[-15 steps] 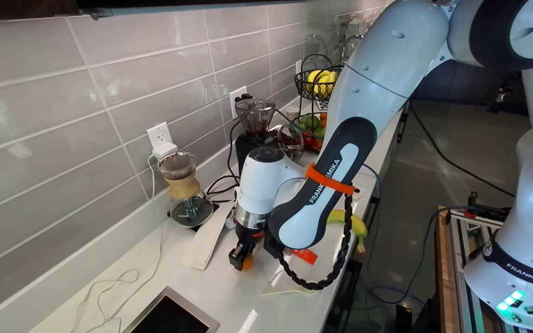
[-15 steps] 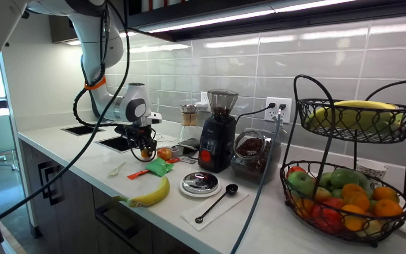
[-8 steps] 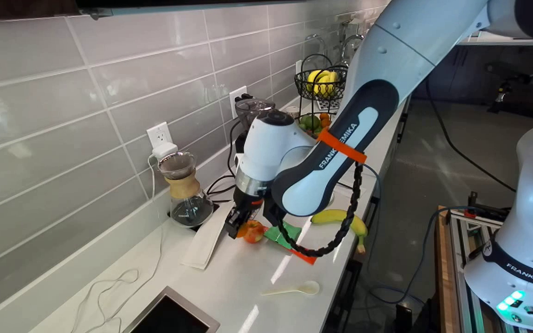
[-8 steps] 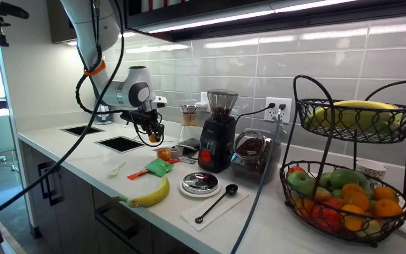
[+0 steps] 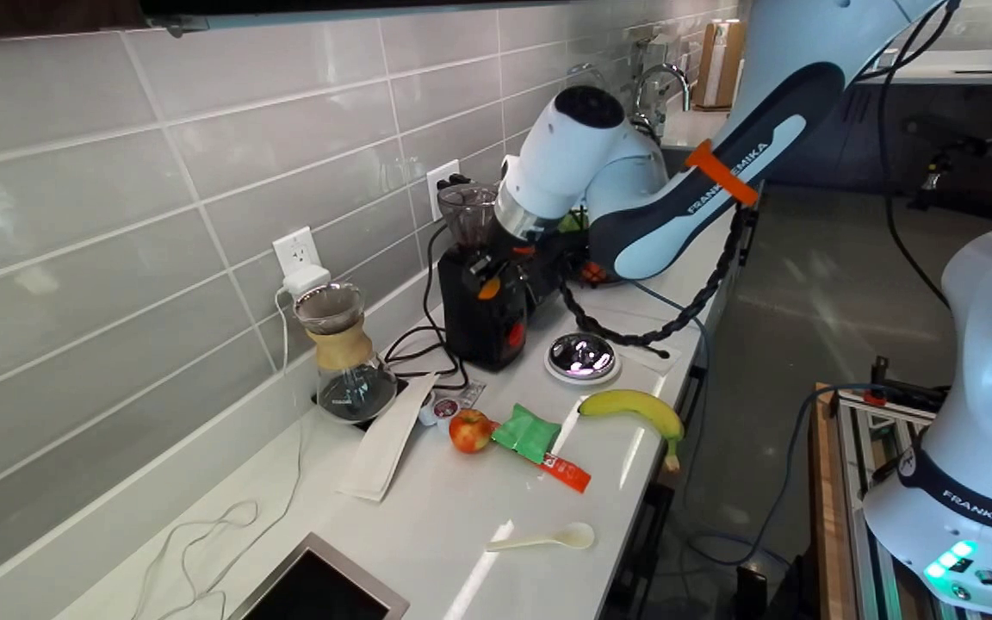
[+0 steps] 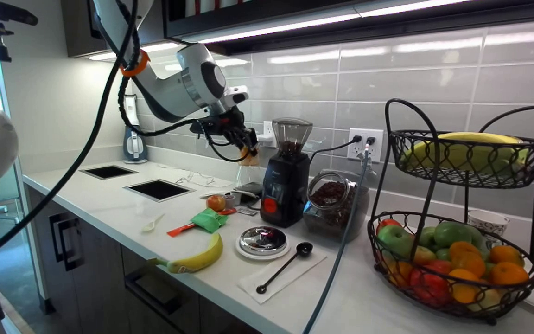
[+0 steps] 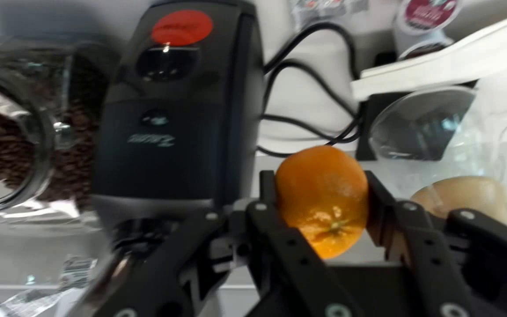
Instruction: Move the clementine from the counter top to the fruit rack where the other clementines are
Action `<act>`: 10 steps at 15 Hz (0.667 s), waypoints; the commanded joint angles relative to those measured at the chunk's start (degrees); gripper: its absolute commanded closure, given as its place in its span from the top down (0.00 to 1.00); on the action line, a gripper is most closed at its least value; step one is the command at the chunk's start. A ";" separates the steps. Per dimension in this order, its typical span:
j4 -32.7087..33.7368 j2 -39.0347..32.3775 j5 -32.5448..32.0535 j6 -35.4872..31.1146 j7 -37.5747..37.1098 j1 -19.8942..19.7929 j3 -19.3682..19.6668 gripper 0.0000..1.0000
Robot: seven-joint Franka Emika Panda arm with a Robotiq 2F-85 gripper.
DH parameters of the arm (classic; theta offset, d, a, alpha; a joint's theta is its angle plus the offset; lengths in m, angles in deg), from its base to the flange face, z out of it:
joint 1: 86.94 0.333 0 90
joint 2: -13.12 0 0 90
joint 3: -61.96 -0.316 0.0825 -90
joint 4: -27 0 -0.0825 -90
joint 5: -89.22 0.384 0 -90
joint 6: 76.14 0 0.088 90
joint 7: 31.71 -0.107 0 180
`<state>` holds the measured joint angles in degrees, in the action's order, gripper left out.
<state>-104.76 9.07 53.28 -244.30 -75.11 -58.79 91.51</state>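
The clementine point(image 7: 321, 198) is held between the fingers of my gripper point(image 7: 317, 189) in the wrist view. In both exterior views the gripper point(image 6: 248, 141) holds the clementine point(image 6: 244, 153) up in the air, near the coffee grinder. The counter top point(image 6: 364, 297) is a long white slab below. The fruit rack point(image 6: 464, 182), black wire with two tiers, stands well to the right in an exterior view. The other clementines point(image 6: 468, 260) lie in its lower basket among apples and green fruit. In an exterior view point(image 5: 595, 274) the arm hides most of the rack.
A black coffee grinder point(image 6: 285, 185) and a bean jar point(image 6: 336, 204) stand between gripper and rack. A glass coffee maker point(image 5: 345, 353) is behind. A cable point(image 6: 341, 260) crosses in front of the jar. An apple point(image 6: 216, 202), banana point(image 6: 197, 262) and lidded dish point(image 6: 262, 241) lie on the counter.
My gripper has lifted the clementine off the counter beside the apple. It has risen and moved toward the grinder and the rack side, tilting as it goes.
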 commanded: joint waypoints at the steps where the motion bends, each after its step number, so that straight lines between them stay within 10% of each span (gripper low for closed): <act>1: -0.06 0.71 -1.18 0.03 -0.75 -0.15 1.01 0.48; 6: -0.10 0.20 -0.73 0.03 -0.12 -0.05 -0.17 0.48; 7: 0.34 -0.22 -1.56 0.18 -0.90 0.18 -0.15 0.23; 10: 0.79 0.97 -0.40 6.10 -2.04 -0.02 0.19 0.23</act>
<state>-104.74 9.17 52.50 -243.17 -75.41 -58.88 91.33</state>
